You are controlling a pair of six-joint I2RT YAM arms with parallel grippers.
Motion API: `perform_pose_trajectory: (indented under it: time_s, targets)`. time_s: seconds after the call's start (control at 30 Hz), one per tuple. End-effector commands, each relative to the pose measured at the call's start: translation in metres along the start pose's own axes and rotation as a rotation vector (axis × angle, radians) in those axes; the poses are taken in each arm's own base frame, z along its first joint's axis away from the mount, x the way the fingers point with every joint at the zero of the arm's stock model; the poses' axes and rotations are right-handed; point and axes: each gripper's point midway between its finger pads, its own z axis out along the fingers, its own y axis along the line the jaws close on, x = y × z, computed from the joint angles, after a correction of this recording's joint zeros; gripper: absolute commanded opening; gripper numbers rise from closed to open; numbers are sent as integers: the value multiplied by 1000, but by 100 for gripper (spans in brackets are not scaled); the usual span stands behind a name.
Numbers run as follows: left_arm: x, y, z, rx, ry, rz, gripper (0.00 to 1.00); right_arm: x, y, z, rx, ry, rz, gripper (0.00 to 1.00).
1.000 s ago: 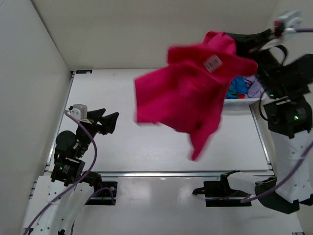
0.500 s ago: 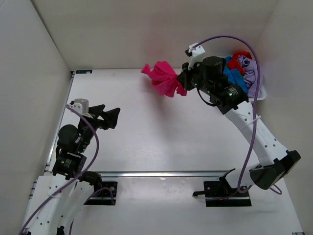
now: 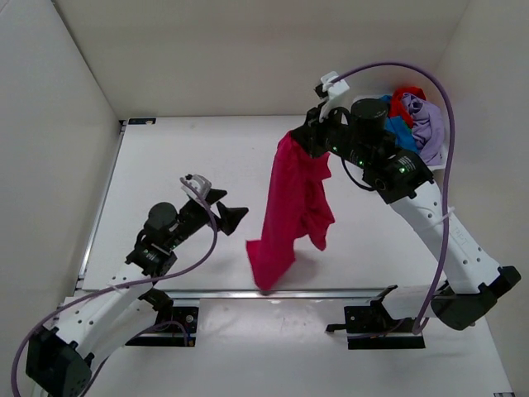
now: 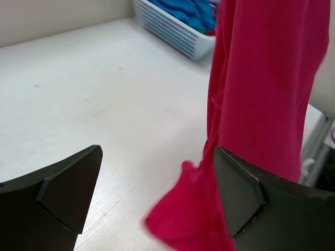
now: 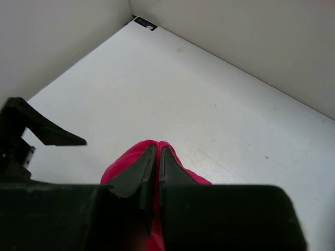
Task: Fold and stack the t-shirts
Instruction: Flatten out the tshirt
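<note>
While the magenta t-shirt [image 3: 291,203] hangs in a long bunched column, my job is to get a second hold on it so it can be spread flat. My right fingers [image 5: 148,166] are pinched together on its top edge, high over the middle of the desk [image 3: 182,165]. Its bottom end swings free above the desk near the near edge. My left fingers [image 3: 233,214] stand wide apart and hold nothing, just left of the lower cloth and facing it.

I judge the clean way is to come in low, close on one layer at a hem or corner rather than the whole bundle, then draw left while the right holds its height, so the shirt opens without twisting.

My right arm rises from its near-right base and arches far and left, wrist tipped downward. My left arm stretches low from the near-left toward the right. The blue, red and lavender shirts [image 3: 417,124] sit heaped in the white slatted basket [image 4: 172,31] at the far right.
</note>
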Motion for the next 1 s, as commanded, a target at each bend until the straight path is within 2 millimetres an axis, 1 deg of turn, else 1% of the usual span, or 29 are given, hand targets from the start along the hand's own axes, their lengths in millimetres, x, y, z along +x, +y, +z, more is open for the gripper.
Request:
perform_pose_trajectory:
  time_s: [0.0,0.03,0.07,0.1,0.17,0.2,0.23,0.27,0.3,0.33,0.37,0.4,0.43,0.5,0.53,0.57,0.6,0.63,0.67,0.7,0.73,0.77,0.8,0.83,0.87,0.9,0.93,0.97]
  targets:
    - [6,-35,9,137,-14,49,98,-50,13,-6,-34,-147,-13,0]
    - [8,-42,12,150,-13,56,99,-49,15,-2,-39,-142,-4,0]
    - [18,-41,14,142,8,52,99,-52,15,-1,-30,-151,-9,0]
    - [26,-48,16,163,22,53,99,-54,14,-3,-30,-154,-10,0]
    - [32,-52,18,168,31,39,99,-56,14,-1,-26,-151,-10,0]
    - [32,-58,18,192,25,39,98,-55,14,3,-22,-147,-8,0]
    - [38,-61,20,204,42,39,91,-55,9,2,-5,-145,-11,0]
    - [40,-64,19,225,49,43,80,-57,7,5,11,-147,-5,0]
    - [45,-64,22,228,71,50,75,-59,8,4,9,-153,-15,0]
    - [53,-67,22,245,97,57,73,-60,6,5,14,-157,-12,0]
    - [60,-66,24,232,114,64,70,-57,6,9,19,-152,-8,0]
    - [57,-67,26,225,100,76,72,-61,7,8,17,-164,-7,0]
    - [58,-72,27,239,95,88,76,-65,10,7,6,-176,-2,0]
    - [60,-70,31,199,89,83,82,-67,16,12,-6,-177,-6,0]
    - [60,-70,34,190,87,79,83,-71,15,9,0,-182,-7,0]
    - [62,-67,36,171,84,83,85,-72,20,9,-14,-184,-7,0]
    - [64,-54,40,96,85,82,86,-77,24,9,-24,-194,-5,0]
    - [64,-55,41,83,78,91,88,-77,29,9,-35,-192,-6,0]
    - [67,-44,43,11,74,98,89,-81,30,7,-40,-200,-12,0]
    - [66,-33,45,-60,63,102,92,-84,37,5,-55,-209,-14,0]
    - [71,-17,45,-137,69,106,96,-88,40,2,-63,-217,-18,0]
    - [73,-13,47,-171,70,92,98,-88,41,5,-65,-216,-18,0]
    - [72,1,48,-235,68,101,99,-88,47,4,-82,-216,-15,0]
    - [75,7,52,-267,83,111,99,-92,48,0,-89,-226,-16,0]
    - [77,16,56,-323,90,125,98,-91,52,-1,-101,-221,-15,0]
    - [76,17,59,-328,85,133,98,-96,52,-4,-106,-235,-12,0]
    - [82,15,70,-302,105,137,99,-96,54,-6,-112,-237,-12,0]
    - [87,14,81,-286,127,142,99,-95,53,-4,-112,-235,-15,0]
